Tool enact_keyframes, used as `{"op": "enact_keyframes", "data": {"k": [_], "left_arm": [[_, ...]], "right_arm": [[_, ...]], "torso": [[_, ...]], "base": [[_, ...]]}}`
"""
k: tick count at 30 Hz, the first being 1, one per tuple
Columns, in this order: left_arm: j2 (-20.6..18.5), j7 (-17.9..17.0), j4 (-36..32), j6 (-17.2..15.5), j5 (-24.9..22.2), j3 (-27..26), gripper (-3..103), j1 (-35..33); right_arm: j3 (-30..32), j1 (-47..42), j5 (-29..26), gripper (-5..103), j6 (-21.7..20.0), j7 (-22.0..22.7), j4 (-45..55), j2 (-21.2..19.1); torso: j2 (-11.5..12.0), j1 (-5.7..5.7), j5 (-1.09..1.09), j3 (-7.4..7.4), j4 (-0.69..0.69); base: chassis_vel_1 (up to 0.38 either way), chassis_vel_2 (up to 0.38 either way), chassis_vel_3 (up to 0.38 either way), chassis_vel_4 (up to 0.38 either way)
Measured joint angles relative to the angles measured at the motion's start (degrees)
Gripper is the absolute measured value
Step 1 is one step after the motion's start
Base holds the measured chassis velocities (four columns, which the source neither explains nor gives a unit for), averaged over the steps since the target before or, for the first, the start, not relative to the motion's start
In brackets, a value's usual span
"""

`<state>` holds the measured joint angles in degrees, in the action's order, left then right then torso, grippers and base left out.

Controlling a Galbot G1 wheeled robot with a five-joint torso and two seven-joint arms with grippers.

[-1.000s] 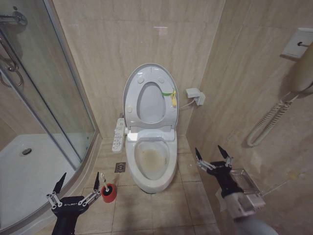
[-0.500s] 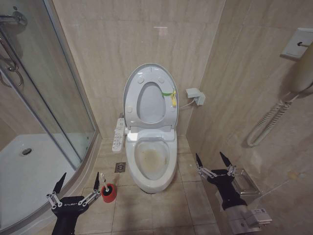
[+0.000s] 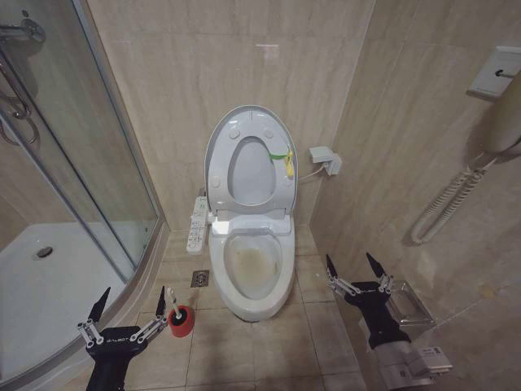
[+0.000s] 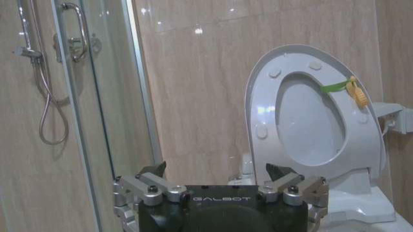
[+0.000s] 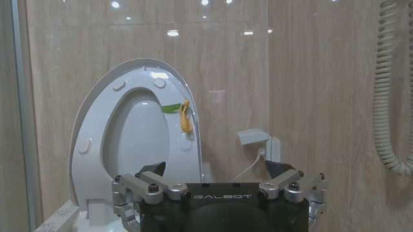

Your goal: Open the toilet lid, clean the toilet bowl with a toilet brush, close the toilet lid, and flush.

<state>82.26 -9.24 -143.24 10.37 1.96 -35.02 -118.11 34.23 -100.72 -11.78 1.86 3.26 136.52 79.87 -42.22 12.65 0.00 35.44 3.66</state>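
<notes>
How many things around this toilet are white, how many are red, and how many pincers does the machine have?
White: 5 - raised plastic toilet lid, ceramic toilet bowl, slim brush handle, control strip, wall socket box
Red: 1 - round holder cup
Black pincers: 2 - left pincer, right pincer
Total: 8

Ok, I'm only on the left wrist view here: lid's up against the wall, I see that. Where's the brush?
Observer: The toilet brush stands in its red holder on the floor, left of the toilet bowl, just right of the left gripper.
Operator: Is the left gripper holding it?
Observer: No, the fingers are open and empty.
Operator: And the right gripper?
Observer: The right gripper is open too, low at the bowl's right, beside a wire rack.
Operator: Bowl clean?
Observer: No, it has yellowish-brown staining at the bottom.
</notes>
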Motion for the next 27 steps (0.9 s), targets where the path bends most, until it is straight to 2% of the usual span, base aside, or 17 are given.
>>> {"op": "enact_keyframes", "data": {"k": [27], "left_arm": [[0.0, 0.0, 0.0, 0.0, 0.0, 0.0, 100, 0.0]], "right_arm": [[0.0, 0.1, -0.1, 100, -0.1, 0.1, -0.1, -0.1]], "torso": [[0.0, 0.00, 0.00, 0.00, 0.00]], "base": [[0.000, 0.000, 0.000, 0.000]]}}
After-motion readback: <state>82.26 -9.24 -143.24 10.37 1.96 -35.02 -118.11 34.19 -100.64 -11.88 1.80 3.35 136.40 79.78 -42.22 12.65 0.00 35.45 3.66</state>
